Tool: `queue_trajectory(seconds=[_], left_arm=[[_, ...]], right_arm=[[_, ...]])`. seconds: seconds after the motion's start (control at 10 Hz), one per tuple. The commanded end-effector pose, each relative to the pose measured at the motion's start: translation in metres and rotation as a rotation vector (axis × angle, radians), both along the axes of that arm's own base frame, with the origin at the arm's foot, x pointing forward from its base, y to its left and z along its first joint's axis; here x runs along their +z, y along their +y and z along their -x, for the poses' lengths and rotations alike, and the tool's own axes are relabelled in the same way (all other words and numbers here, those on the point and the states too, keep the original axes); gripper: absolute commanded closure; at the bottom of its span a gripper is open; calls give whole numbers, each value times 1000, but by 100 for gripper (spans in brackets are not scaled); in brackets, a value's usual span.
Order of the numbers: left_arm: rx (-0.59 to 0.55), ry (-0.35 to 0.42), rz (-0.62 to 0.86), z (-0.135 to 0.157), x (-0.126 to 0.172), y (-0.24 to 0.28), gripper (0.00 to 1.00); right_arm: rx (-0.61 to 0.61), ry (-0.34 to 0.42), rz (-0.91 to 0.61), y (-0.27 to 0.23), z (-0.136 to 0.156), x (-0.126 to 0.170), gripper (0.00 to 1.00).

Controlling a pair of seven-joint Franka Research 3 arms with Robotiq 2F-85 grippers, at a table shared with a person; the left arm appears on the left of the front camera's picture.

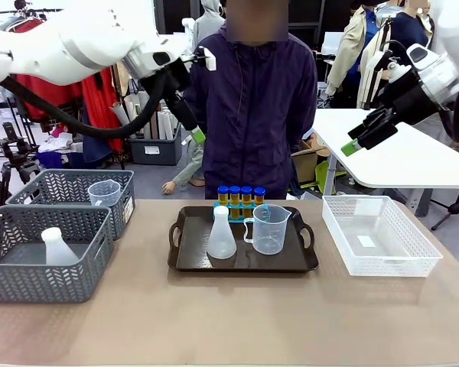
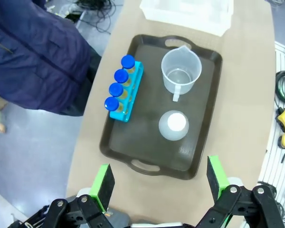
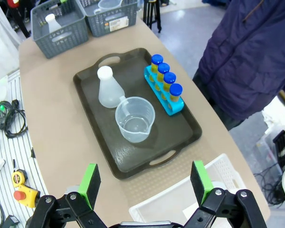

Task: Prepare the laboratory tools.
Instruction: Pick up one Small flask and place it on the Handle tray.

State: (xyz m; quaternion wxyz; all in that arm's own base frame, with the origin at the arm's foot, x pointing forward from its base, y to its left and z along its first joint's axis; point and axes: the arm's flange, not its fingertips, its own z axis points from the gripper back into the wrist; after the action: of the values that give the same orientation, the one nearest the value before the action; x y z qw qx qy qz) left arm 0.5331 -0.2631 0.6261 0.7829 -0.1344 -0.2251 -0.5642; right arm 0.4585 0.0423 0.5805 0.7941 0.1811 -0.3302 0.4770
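Four small yellow-filled tubes with blue caps (image 1: 240, 195) stand in a row in a cyan rack (image 2: 127, 91) along the far edge of a dark brown tray (image 1: 185, 256), on the person's side. The tray sits at the middle of the tan surface (image 1: 229, 321), its handles toward the left and right edges. On the tray, a translucent white conical flask (image 1: 220, 234) stands upright toward the left handle; a clear plastic measuring beaker (image 1: 269, 228) stands upright just beside it toward the right handle, apart from the rack. Two grey woven baskets (image 1: 42, 245) occupy the left edge of the surface: the nearer holds a second flask (image 1: 56, 247), the farther a second beaker (image 1: 104, 193). A white mesh basket (image 1: 379, 237) sits at the right edge. Left gripper (image 2: 156, 183): held high above the tray, jaws fully apart, nothing between the green pads (image 2: 103, 181). Right gripper (image 3: 145, 183): likewise raised over the near right part of the surface, jaws wide apart, holding nothing. A person in a dark blue jacket (image 1: 252, 99) stands at the far edge.
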Motion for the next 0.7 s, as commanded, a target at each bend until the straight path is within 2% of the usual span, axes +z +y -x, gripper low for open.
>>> queue_trajectory(seconds=[0.0, 0.6], left_arm=[[-26, -18, 40, 4, -3, 20, 0], [-24, -47, 62, -3, 3, 25, 0]], right_arm=[[7, -5, -17, 0, 0, 1, 0], [7, -5, -17, 0, 0, 1, 0]])
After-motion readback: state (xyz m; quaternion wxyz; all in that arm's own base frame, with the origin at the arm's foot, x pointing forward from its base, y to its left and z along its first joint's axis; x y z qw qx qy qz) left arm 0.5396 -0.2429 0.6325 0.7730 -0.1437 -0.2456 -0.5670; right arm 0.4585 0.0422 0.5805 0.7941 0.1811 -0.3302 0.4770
